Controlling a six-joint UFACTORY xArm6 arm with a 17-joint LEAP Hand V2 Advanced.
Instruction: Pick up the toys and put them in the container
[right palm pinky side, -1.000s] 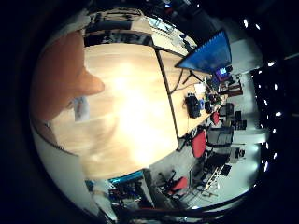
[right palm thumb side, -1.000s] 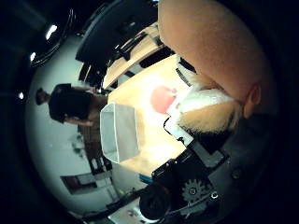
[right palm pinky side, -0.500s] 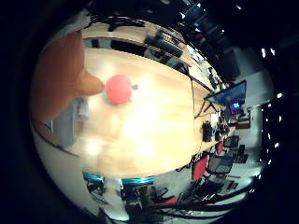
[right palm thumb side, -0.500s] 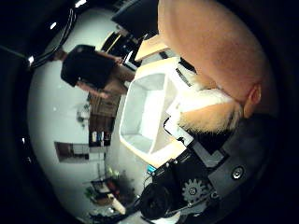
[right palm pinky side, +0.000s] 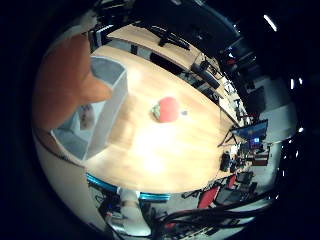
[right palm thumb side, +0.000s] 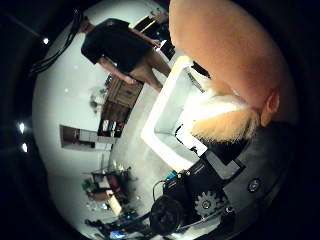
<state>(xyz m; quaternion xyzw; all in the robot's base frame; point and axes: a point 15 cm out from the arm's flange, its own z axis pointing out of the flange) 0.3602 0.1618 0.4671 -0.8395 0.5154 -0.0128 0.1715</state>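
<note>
An orange plush toy (right palm thumb side: 225, 55) with a tuft of white fur (right palm thumb side: 220, 117) fills much of the thumb side view, pressed close against my palm. My hand (right palm thumb side: 200, 200) shows as black geared parts beside it, with fingers curled on the toy. The same toy covers one side of the little finger side view. The grey open container (right palm pinky side: 107, 107) stands on the wooden table (right palm pinky side: 165, 155), partly hidden behind the held toy. A red round toy (right palm pinky side: 167, 109) with a bit of green lies on the table a short way from the container.
The table's edge (right palm pinky side: 125, 187) runs close by the container, with the floor and red chairs (right palm pinky side: 207, 197) beyond. Further desks with monitors (right palm pinky side: 252, 131) stand behind. A person in black (right palm thumb side: 125, 45) stands on the far side of the container.
The view has swung across the table and the container now lies below my hand. The red toy was already in sight and now sits beside the container. The orange toy stays fixed against my palm.
</note>
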